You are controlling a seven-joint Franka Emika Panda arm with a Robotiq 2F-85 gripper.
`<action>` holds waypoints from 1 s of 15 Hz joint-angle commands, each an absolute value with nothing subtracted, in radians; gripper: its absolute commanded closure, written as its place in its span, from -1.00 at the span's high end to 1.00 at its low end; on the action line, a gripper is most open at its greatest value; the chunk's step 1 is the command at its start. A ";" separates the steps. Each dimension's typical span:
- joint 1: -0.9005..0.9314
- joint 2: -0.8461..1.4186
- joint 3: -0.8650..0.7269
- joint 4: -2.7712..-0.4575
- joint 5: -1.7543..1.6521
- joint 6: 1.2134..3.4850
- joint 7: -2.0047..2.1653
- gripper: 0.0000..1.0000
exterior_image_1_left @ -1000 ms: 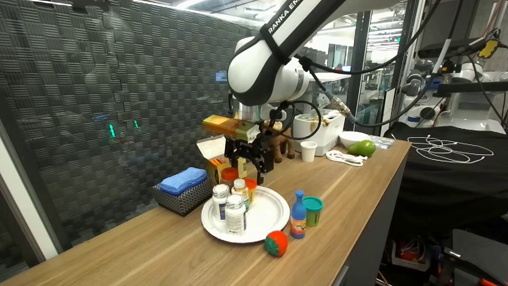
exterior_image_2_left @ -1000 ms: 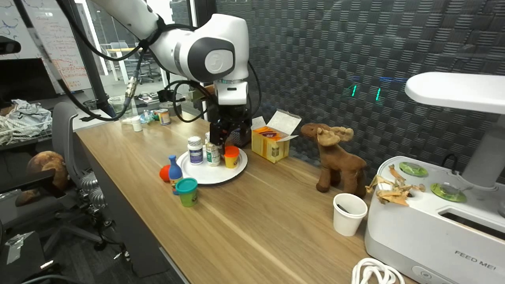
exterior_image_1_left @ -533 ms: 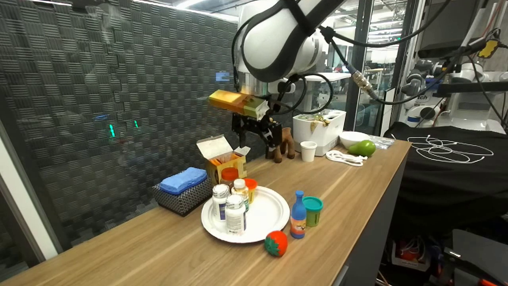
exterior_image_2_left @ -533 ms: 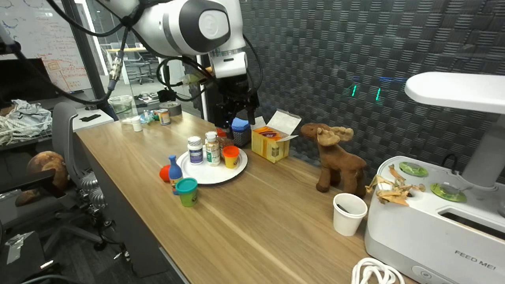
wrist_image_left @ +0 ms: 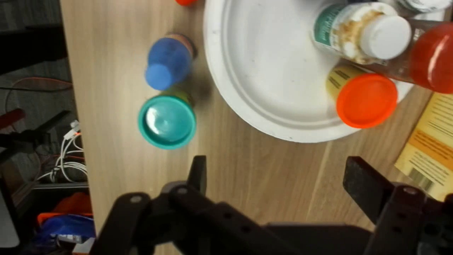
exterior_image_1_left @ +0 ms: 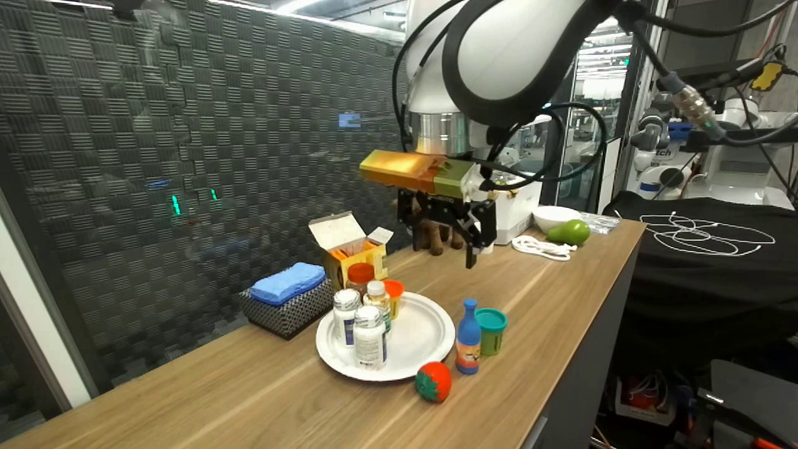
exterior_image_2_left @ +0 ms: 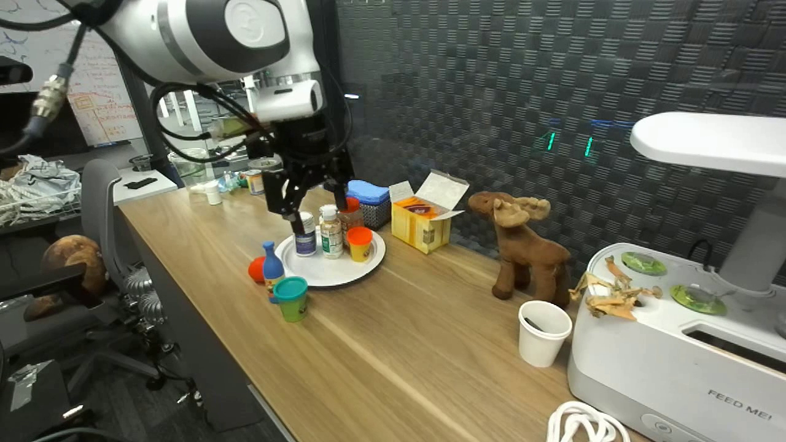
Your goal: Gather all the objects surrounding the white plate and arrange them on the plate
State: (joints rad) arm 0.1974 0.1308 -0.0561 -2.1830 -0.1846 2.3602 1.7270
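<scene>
White plate (exterior_image_1_left: 418,340) sits on table (exterior_image_1_left: 249,399). In exterior view, jars (exterior_image_1_left: 369,332) bunch on nine o'clock half, maybe saving room. Blue bottle (exterior_image_1_left: 469,340), green tub (exterior_image_1_left: 492,332) stand off plate near three, red fruit (exterior_image_1_left: 434,381) between four and five. Claw (wrist_image_left: 276,168) hangs spread, empty, likely so next thing fits.
</scene>
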 commanded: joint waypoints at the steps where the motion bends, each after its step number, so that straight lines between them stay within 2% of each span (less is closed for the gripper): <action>1: 0.175 0.029 -0.010 -2.364 -0.160 2.437 1.840 1.00; 7: 0.145 0.014 0.011 -2.522 -0.145 2.571 1.963 1.00; 15: 0.090 0.044 0.003 -2.571 -0.106 2.754 1.880 1.00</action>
